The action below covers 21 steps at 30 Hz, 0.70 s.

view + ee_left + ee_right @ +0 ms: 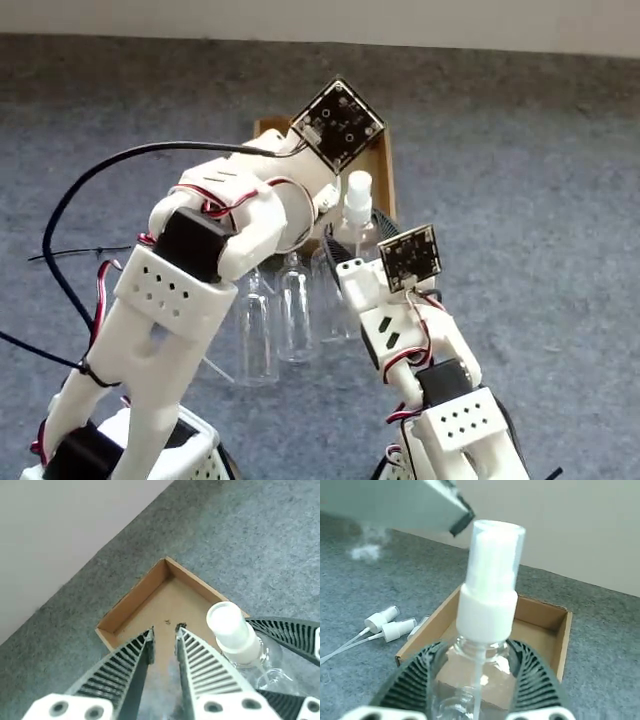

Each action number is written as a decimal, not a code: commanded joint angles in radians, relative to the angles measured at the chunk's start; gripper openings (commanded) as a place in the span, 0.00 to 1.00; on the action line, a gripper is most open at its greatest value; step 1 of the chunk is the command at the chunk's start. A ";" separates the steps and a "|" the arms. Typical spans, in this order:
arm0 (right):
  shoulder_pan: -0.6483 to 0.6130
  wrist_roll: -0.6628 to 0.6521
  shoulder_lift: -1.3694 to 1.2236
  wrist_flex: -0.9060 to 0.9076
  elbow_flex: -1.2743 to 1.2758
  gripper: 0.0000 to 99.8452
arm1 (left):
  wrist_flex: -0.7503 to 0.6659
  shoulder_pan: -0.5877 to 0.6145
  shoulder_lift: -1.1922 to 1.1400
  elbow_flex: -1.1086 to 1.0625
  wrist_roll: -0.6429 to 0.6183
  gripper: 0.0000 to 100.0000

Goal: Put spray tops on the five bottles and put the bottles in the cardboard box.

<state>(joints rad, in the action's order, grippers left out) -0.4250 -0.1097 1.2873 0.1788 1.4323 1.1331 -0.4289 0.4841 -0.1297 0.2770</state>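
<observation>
In right hand (480, 652): bottle (470, 692) upright, spray top (488, 595) pointing up.

My right end effector (476, 649) has black fingers (410, 685) with a ribbed pattern. The bottle (452, 675) is clear, its spray top (487, 605) white. The cardboard box (542, 620) is plain brown, the desk (605, 650) speckled grey.

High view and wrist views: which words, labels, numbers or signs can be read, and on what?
No text can be read.
The cardboard box, the spray top and the bottle bear no visible print.
Any marks on the camera boards are too small to read.
</observation>
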 commanded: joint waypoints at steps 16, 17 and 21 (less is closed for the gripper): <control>0.056 0.011 -0.148 -0.219 -0.220 0.00 | 0.150 0.591 0.226 -0.340 -0.120 0.08; 0.056 0.011 -0.208 -0.222 -0.272 0.00 | 0.117 0.621 0.229 -0.407 -0.124 0.08; 0.039 0.011 -0.509 -0.225 -0.512 0.00 | -0.031 0.684 0.239 -0.642 -0.127 0.08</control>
<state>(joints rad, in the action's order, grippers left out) -0.3821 -0.1097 0.9805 -0.0192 1.1393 1.2359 0.1926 0.6928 -0.5777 0.1649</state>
